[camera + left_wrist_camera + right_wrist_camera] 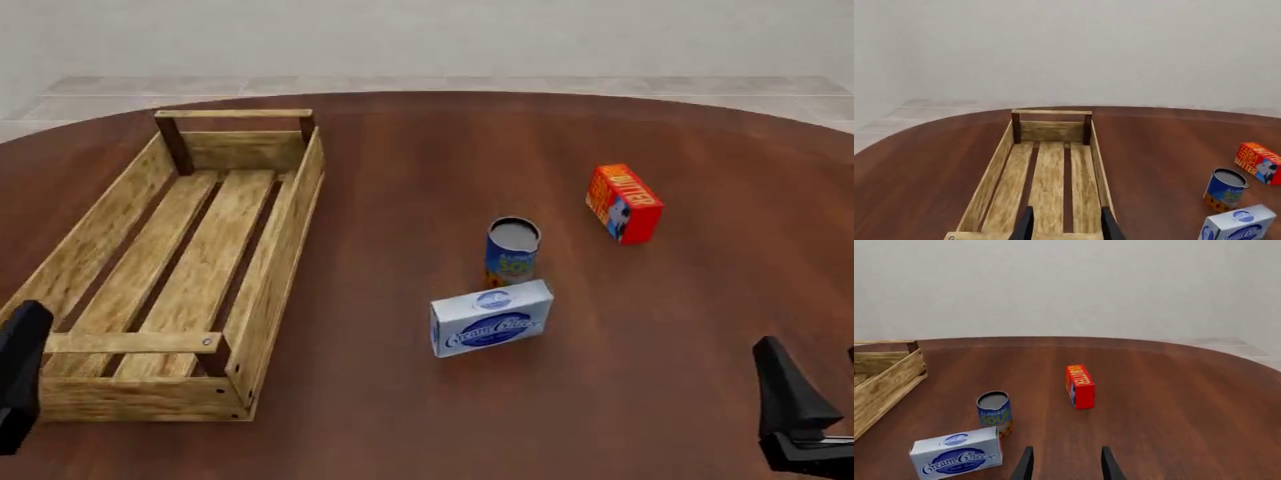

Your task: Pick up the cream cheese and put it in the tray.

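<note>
Near the table's front edge, left gripper [1067, 226] and right gripper [1067, 463] both parted, empty, touching nothing.

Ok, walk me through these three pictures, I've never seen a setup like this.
This is a simulated robot with two arms at a brown table. One picture looks down from above and behind. The other two come from cameras on each arm's wrist, looking along the fingers. The left end effector hovers open over the wooden tray, which holds nothing. The right end effector is open too and holds nothing. On the table stand the cream cheese, a soup can just behind it, and a red butter box farther right.
</note>
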Controlling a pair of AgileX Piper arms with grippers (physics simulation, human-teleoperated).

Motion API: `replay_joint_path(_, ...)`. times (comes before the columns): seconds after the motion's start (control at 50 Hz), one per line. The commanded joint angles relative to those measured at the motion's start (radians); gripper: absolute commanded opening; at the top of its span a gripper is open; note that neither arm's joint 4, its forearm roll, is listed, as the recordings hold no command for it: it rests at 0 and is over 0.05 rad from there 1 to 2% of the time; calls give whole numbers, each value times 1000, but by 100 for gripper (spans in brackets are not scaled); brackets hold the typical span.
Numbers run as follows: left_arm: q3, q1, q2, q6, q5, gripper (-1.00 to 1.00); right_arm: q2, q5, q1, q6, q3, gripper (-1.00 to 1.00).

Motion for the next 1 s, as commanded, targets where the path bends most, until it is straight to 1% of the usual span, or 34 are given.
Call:
replay_joint_path(0.02,-190,-47,53,-13,126,100,4,-5,4,6,1,100)
replay_joint_path(0.04,-212,-58,68,-25,133,100,4,-4,4,7,1,100)
replay_joint_path(0.08,-223,-66,77,-29,136,100,4,-4,4,7,1,100)
replay_joint_path(0.12,-258,-100,109,-33,146,100,2,-3,5,8,1,100)
replay_joint_path(0.16,-280,-115,130,-52,155,100,3,-5,5,8,1,100)
replay_joint_path(0.18,-298,-136,148,-79,159,100,4,-6,5,8,1,100)
replay_joint_path(0.22,-315,-176,158,-81,161,100,6,-8,5,8,1,100)
replay_joint_path(0.24,-314,-212,195,-104,157,100,6,-8,5,9,1,100)
replay_joint_path(0.26,-314,-212,195,-104,157,100,6,-8,5,9,1,100)
replay_joint_path(0.32,-322,-249,247,-65,140,100,6,-7,6,8,1,100)
replay_joint_path(0.34,-324,-254,265,-75,135,100,6,-8,6,8,1,100)
replay_joint_path(0.38,-331,-273,296,-59,119,100,5,-7,6,9,1,100)
replay_joint_path(0.42,-355,-294,332,-65,112,100,5,-7,6,8,1,100)
replay_joint_path(0.46,-374,-315,361,-97,106,100,5,-7,6,9,1,100)
replay_joint_path(0.48,-377,-338,378,-105,98,100,5,-7,6,9,1,100)
replay_joint_path(0.5,-377,-338,378,-105,98,100,5,-7,6,9,1,100)
replay_joint_path(0.52,-395,-406,420,-110,89,100,5,-7,10,15,1,100)
replay_joint_path(0.54,-395,-406,420,-110,89,100,5,-7,10,15,1,100)
replay_joint_path(0.56,-403,-423,440,-121,86,100,3,-7,12,16,1,100)
replay_joint_path(0.62,-435,-462,499,-124,73,100,2,-6,11,18,1,100)
replay_joint_path(0.66,-457,-474,537,-92,70,100,1,-6,11,16,1,100)
replay_joint_path(0.68,-464,-479,546,-115,63,100,2,-6,12,17,1,100)
replay_joint_path(0.7,-464,-479,546,-116,63,100,2,-6,12,17,1,100)
replay_joint_path(0.72,-471,-487,549,-138,61,100,3,-6,12,18,1,100)
replay_joint_path(0.74,-503,-511,577,-97,77,100,6,-8,13,18,1,100)
replay_joint_path(0.76,-511,-525,585,-78,74,100,7,-8,13,17,1,100)
replay_joint_path(0.8,-532,-519,598,-118,75,100,3,-7,13,16,1,100)
replay_joint_path(0.86,-549,-526,639,-96,70,100,2,-6,12,17,1,100)
replay_joint_path(0.94,-544,-542,672,-110,55,100,4,-7,11,21,1,100)
replay_joint_path(1.0,-543,-538,691,-115,42,100,3,-6,10,22,1,100)
